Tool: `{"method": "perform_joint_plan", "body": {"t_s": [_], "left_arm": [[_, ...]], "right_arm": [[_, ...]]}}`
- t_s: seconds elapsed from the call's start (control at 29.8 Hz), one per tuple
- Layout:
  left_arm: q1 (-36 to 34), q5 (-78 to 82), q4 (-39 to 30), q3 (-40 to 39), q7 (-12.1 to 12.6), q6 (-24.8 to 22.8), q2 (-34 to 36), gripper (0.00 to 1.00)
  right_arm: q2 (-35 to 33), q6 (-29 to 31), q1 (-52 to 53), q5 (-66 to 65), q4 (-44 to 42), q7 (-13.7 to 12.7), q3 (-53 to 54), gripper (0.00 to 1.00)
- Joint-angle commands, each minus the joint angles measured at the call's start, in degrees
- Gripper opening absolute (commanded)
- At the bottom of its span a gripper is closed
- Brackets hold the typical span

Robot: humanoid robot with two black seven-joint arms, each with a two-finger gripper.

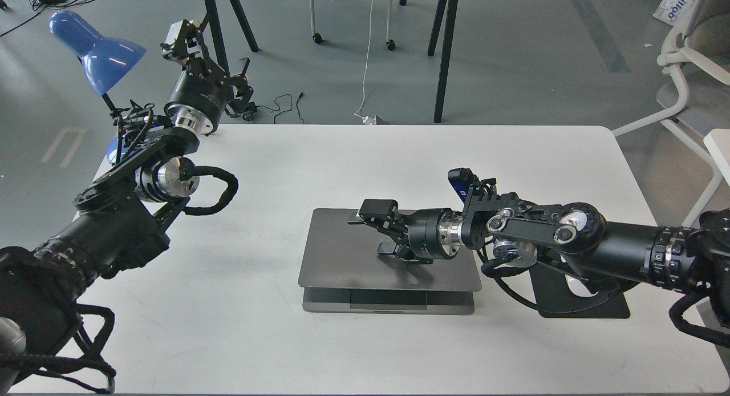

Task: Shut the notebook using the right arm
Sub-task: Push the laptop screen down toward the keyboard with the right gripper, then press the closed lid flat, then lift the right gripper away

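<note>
Right arm (570,236) low over notebook (342,253)

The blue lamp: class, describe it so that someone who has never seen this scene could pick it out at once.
Start at the white table and go to its far left corner. There, behind the left arm, the lamp rises on a thin black stem. Its glossy blue cone shade is the only large blue thing here; the notebook and both arms are grey or black.

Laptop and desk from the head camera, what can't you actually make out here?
- Laptop keyboard and screen: hidden by its nearly lowered lid; only the front edge of the base shows.
- Mouse pad: mostly covered by the right arm.
- Lamp base: behind the left arm.
- Right hand: contact with the lid unclear.
</note>
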Motion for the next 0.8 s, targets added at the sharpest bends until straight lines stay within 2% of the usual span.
{"method": "perform_joint_plan", "body": {"t_s": [0.0,0.57,0.77], "left_arm": [[-0.01,0.00,-0.01,0.00,0.00,0.00,0.00,1.00],[-0.10,0.00,-0.01,0.00,0.00,0.00,0.00,1.00],[-0.01,0.00,-0.01,0.00,0.00,0.00,0.00,1.00]], "right_arm": [[0.02,-0.14,-1.90,-0.33,-0.72,0.00,-0.27,1.00],[0.02,0.12,-4.98,-0.94,-5.12,0.09,-0.10,1.00],[-0.06,0.39,-2.09,-0.94,-5.55,0.61,6.65,1.00]]}}
